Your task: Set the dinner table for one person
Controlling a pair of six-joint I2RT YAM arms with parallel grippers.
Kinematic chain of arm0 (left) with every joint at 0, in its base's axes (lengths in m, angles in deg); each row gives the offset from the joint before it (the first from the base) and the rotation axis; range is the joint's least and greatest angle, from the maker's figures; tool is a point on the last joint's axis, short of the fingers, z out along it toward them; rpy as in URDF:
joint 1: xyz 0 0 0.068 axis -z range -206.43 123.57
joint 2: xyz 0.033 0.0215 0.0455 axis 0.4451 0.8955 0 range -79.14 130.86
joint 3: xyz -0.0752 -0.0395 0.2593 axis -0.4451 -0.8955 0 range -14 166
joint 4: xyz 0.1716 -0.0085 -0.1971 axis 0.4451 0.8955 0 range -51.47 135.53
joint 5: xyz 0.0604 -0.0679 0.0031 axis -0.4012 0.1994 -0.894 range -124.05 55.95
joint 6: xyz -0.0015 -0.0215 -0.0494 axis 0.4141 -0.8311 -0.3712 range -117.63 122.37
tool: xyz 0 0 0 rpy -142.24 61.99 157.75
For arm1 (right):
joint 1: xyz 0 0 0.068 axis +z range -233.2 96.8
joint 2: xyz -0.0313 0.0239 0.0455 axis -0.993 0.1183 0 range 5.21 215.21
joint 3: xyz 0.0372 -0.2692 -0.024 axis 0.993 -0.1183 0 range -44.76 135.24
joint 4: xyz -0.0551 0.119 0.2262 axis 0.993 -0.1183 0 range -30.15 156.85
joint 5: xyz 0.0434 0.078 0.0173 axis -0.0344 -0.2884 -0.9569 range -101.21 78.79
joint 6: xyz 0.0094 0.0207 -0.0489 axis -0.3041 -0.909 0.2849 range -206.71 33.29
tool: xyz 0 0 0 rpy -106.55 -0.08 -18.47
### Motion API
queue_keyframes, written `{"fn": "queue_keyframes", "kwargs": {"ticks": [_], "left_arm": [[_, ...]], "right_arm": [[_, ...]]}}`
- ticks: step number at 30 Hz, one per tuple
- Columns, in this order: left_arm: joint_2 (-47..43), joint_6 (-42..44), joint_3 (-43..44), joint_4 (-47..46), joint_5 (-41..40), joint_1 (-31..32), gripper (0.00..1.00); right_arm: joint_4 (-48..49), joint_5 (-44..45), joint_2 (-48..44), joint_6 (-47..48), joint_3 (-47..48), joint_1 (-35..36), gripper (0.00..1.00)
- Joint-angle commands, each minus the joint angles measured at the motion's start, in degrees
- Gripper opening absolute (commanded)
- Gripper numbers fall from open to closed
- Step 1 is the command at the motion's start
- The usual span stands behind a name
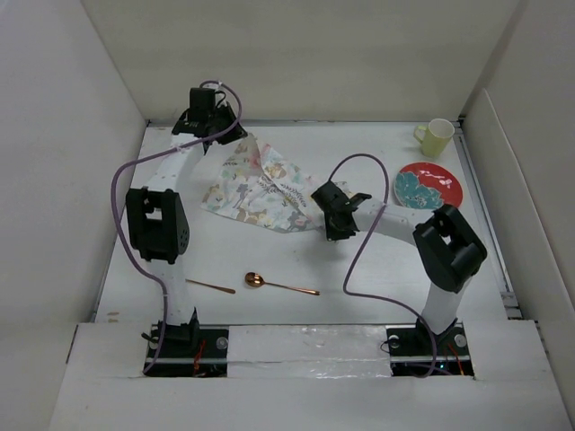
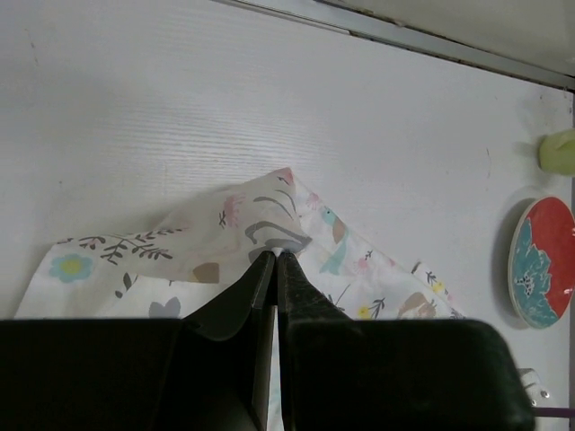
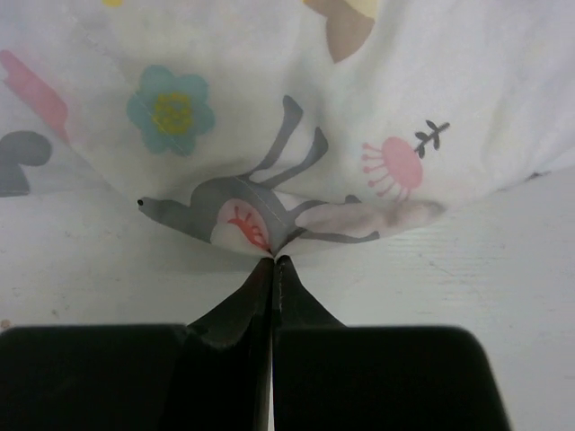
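The pastel deer-and-leaf placemat [image 1: 260,190] lies crumpled and partly lifted at the back left of the white dinner table [image 1: 386,269]. My left gripper [image 1: 235,133] is shut on the placemat's far corner; the left wrist view shows its jaws [image 2: 276,254] pinching the cloth [image 2: 225,224]. My right gripper [image 1: 320,203] is shut on the placemat's right corner; the right wrist view shows its jaws [image 3: 272,261] closed on the cloth [image 3: 269,108], which hangs just above the table.
A red plate with a teal pattern [image 1: 429,187] and a pale yellow-green cup [image 1: 437,136] sit at the back right. Both show in the left wrist view, the plate [image 2: 542,262] and the cup [image 2: 559,151]. A copper spoon [image 1: 278,285] and a thin utensil handle [image 1: 212,286] lie near the front.
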Motion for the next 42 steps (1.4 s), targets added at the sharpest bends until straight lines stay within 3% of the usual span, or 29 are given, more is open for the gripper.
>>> {"fn": "queue_keyframes", "kwargs": {"ticks": [1, 4, 5, 7, 11, 17, 18, 23, 26, 31, 35, 38, 42], "left_arm": [[-9.49, 2.78, -1.15, -0.3, -2.73, -0.15, 0.0], [-16.44, 3.84, -2.38, 0.66, -6.34, -0.15, 0.0], [-22.55, 4.36, -3.34, 1.1, -9.92, -0.15, 0.0], [-24.52, 4.54, -3.7, 1.54, -11.17, -0.15, 0.0], [-35.49, 4.81, -3.35, 3.48, -15.13, -0.15, 0.0], [-49.74, 4.98, -3.27, 6.02, -20.85, -0.15, 0.0], [-52.38, 4.81, -2.05, 7.16, -21.29, -0.15, 0.0], [-55.48, 4.19, 0.25, 9.98, -20.95, -0.15, 0.0], [-55.31, 3.67, -2.29, 10.95, -20.06, -0.15, 0.0], [-53.03, 2.79, -15.73, 7.26, -19.27, -0.15, 0.0], [-42.34, 3.4, -19.96, 3.93, -18.74, -0.67, 0.0], [-31.81, 3.31, -18.66, -0.29, -18.74, -1.2, 0.0], [-14.47, 4.36, -4.9, 0.74, -20.15, -1.2, 0.0]], "right_arm": [[-5.35, 7.66, -8.84, 0.44, 0.38, 0.59, 0.0], [-11.76, 12.15, -18.52, 2.02, 3.18, 1.12, 0.0], [-15.97, 15.04, -28.3, 3.16, 7.2, 1.12, 0.0], [-16.8, 15.59, -33.71, 4.92, 8.72, 1.12, 0.0], [-23.47, 17.09, -41.74, 6.68, 21.43, 1.64, 0.0], [-30.07, 16.48, -45.97, 7.65, 36.22, 1.65, 0.0], [-31.21, 15.17, -45.46, 8.43, 42.33, 1.65, 0.0], [-30.0, 14.89, -43.26, 10.02, 46.09, 1.65, 0.0], [-27.1, 12.36, -39.66, 13.44, 44.33, -2.38, 0.0], [-20.06, 0.5, -32.47, 16.09, 37.57, -14.05, 0.0], [-15.15, -6.52, -24.03, 15.82, 34.48, -19.08, 0.0], [-10.15, -9.53, -14.48, 15.03, 34.39, -21.54, 0.0], [-7.66, -11.64, 1.45, 14.68, 42.0, -24.97, 0.0]]}}
